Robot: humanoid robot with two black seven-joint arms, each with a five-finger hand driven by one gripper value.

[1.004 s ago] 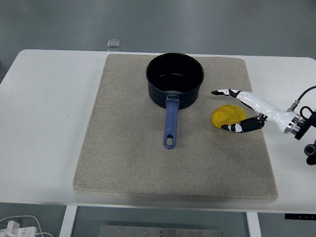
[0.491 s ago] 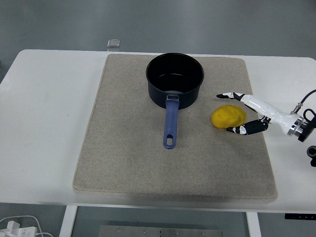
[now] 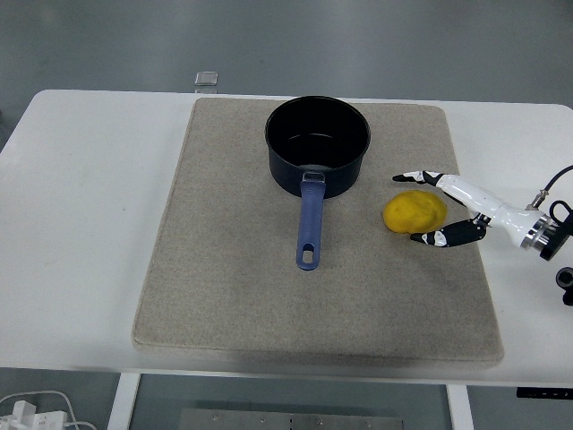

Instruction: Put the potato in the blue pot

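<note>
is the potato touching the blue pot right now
Apart. The head view shows a clear strip of beige mat between the potato and the blue pot; the potato lies to the pot's right, next to the right hand.

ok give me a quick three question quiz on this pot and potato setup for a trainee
1. True or false: the potato is already inside the pot.
2. Which way does the pot's handle point? A) toward the table's near edge B) toward the far edge C) toward the right hand
3. Fill in: the right hand has its fingers ____ around the potato, not closed on it.

Key: 1 false, it lies on the mat to the pot's right. 2 A. 3 spread.
</note>
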